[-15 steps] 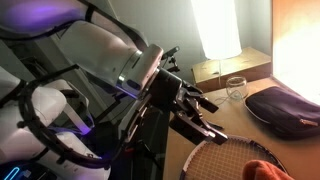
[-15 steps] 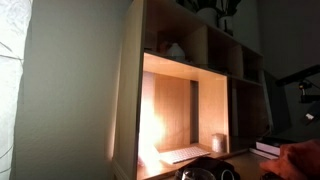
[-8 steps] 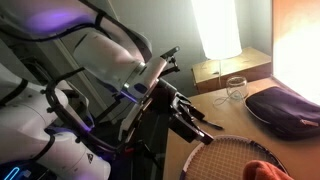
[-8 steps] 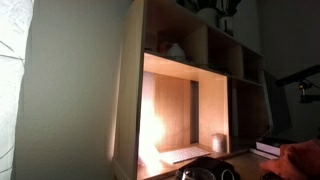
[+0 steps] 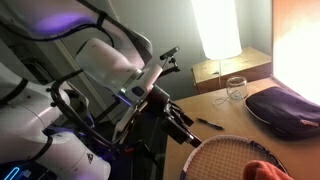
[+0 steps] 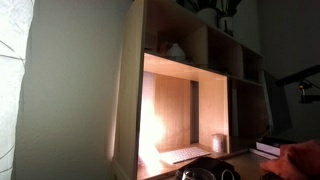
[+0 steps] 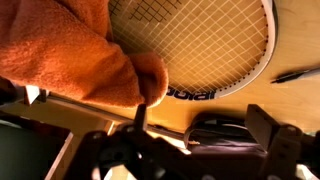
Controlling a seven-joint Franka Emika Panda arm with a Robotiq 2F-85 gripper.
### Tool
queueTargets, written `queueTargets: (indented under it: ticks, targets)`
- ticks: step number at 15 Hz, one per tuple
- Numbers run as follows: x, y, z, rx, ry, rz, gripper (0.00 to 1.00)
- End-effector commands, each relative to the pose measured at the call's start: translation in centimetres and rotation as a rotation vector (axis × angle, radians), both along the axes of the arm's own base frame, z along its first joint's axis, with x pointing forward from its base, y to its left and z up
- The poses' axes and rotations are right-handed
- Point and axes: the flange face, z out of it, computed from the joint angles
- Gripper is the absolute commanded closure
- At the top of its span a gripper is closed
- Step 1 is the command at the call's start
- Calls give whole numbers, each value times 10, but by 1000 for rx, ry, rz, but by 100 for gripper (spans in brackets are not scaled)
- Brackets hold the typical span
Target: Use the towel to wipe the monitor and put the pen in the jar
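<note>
An orange towel (image 7: pixel 70 50) lies on the head of a tennis racket (image 7: pixel 200 40) on the wooden table; it also shows in an exterior view (image 5: pixel 262 170). A black pen (image 5: pixel 208 124) lies on the table between my gripper and the racket, and sits at the right edge of the wrist view (image 7: pixel 298 74). A clear glass jar (image 5: pixel 236 88) stands at the back of the table. My gripper (image 5: pixel 182 125) hangs at the table's left edge, open and empty, its fingers wide apart in the wrist view (image 7: pixel 205 130). I cannot make out a monitor.
A dark pouch (image 5: pixel 285 105) lies at the right of the table and shows under my fingers in the wrist view (image 7: pixel 225 135). A bright lamp glows at a wooden nightstand (image 5: pixel 215 70). A lit wooden shelf unit (image 6: pixel 190 100) stands nearby.
My arm has moved a little down and to the left. The gripper has shifted a little, and the pen now shows.
</note>
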Motion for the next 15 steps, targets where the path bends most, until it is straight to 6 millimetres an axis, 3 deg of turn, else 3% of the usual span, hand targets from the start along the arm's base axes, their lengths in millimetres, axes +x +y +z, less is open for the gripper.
queueTargets:
  ticks: [1,9,15]
  targets:
    - [-2,2,-1,2,5,-3,0]
    - [-2,4,-2,8,8,-3,0]
    - [-15,3,8,-93,47,89,0]
